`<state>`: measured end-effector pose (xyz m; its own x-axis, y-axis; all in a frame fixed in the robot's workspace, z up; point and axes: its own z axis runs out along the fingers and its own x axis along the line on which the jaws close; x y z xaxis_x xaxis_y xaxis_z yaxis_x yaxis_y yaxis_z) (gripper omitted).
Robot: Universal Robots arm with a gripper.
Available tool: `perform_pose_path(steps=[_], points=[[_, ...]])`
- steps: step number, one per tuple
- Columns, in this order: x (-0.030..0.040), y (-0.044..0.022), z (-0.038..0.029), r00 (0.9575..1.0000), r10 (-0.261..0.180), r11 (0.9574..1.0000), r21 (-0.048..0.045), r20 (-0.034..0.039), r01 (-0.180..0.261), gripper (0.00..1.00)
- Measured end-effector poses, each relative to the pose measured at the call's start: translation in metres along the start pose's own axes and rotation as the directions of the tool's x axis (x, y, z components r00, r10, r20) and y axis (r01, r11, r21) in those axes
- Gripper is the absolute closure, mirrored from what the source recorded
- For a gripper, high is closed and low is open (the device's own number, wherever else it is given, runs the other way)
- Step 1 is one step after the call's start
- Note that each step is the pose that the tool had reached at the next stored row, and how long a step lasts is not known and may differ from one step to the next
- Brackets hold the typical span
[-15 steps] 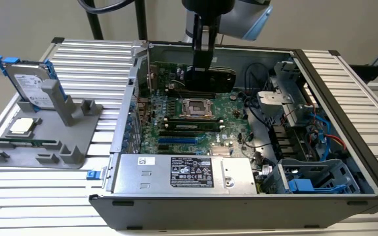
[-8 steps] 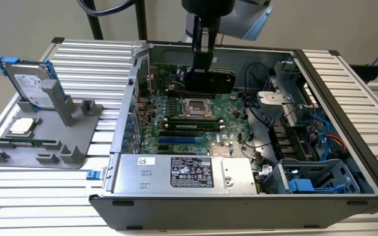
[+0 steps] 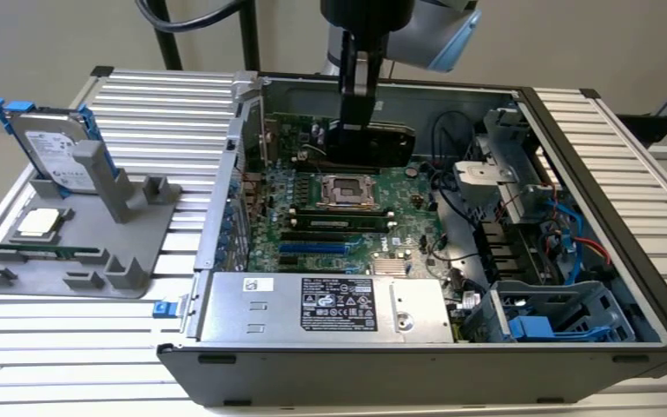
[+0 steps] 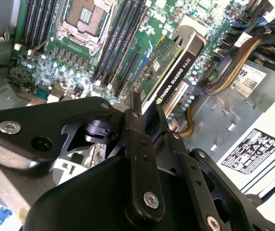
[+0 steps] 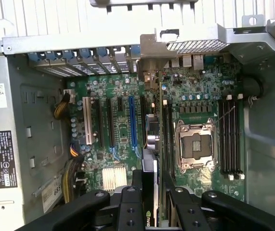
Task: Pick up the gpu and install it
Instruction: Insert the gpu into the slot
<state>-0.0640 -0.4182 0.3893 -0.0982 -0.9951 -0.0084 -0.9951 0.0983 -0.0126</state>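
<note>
I had my one gripper (image 3: 357,126) clamped on the single gpu (image 3: 371,144), which hung on edge over the one motherboard (image 3: 409,187). One hard drive (image 3: 53,148) stood well away from that motherboard.

A robotics lab bench: a table of ribbed aluminium slats (image 3: 67,347) carries an open computer case (image 3: 403,373), with a robot arm (image 3: 363,52) at its twelve o'clock and a grey parts fixture (image 3: 154,243) holding a hard drive (image 3: 49,148) at its nine o'clock.
</note>
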Motion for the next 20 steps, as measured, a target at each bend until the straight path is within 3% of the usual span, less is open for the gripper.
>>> perform_pose_path(steps=[11, 20], points=[[-0.0001, 0.0000, 0.0012, 1.0000, 0.000, 1.0000, 0.0000, 0.0000, 0.000, 1.00], [0.0001, 0.0002, 0.0087, 1.0000, 0.000, 1.0000, 0.0001, -0.0004, 0.000, 1.00]])
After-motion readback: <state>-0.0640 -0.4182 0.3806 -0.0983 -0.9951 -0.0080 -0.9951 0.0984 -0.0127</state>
